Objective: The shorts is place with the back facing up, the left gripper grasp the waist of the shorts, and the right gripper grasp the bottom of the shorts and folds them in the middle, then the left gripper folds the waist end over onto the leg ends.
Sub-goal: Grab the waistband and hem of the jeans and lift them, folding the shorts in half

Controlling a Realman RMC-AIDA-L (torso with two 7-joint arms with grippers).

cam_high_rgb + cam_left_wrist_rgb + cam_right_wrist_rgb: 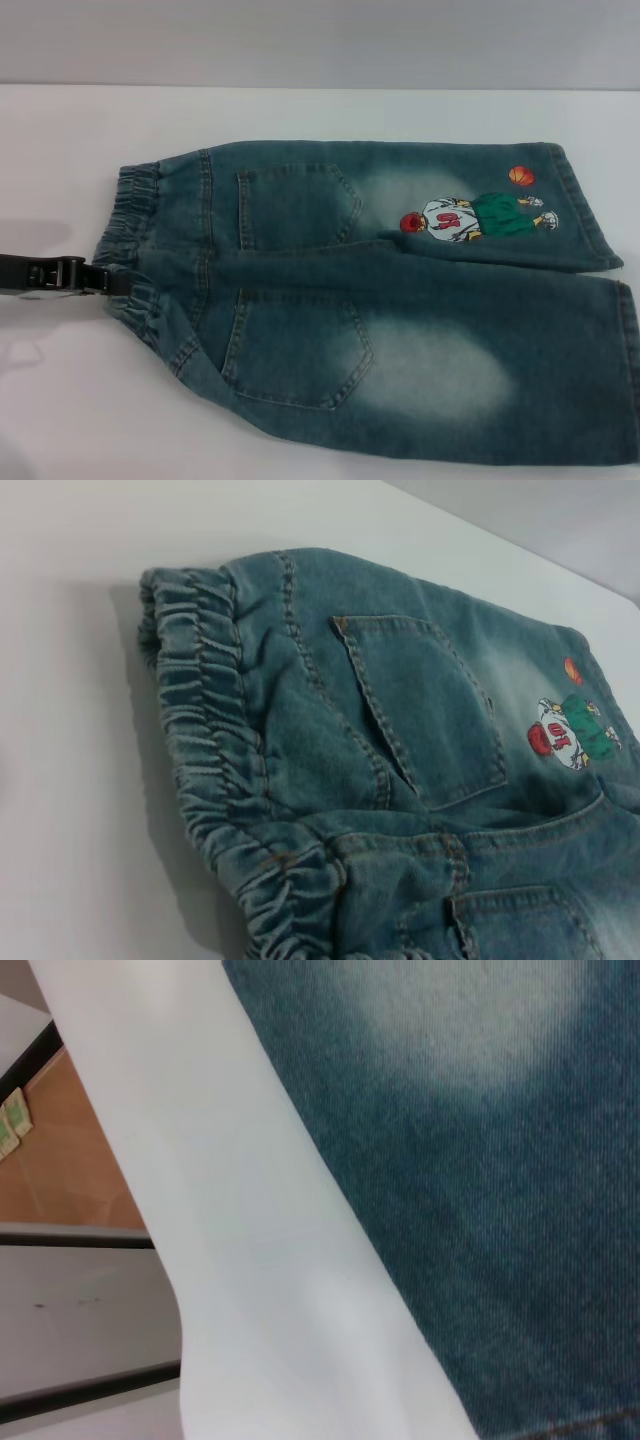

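The blue denim shorts lie flat on the white table, back pockets up. The elastic waist is at the left and the leg ends at the right. A cartoon patch is on the far leg. My left gripper comes in from the left edge with its tip at the middle of the waist. The left wrist view shows the gathered waist close up. The right wrist view shows denim, table surface and some floor. My right gripper is out of view.
The near hem of the shorts lies close to the table's front edge. Beyond the table edge in the right wrist view there is orange floor. A pale wall stands behind the table.
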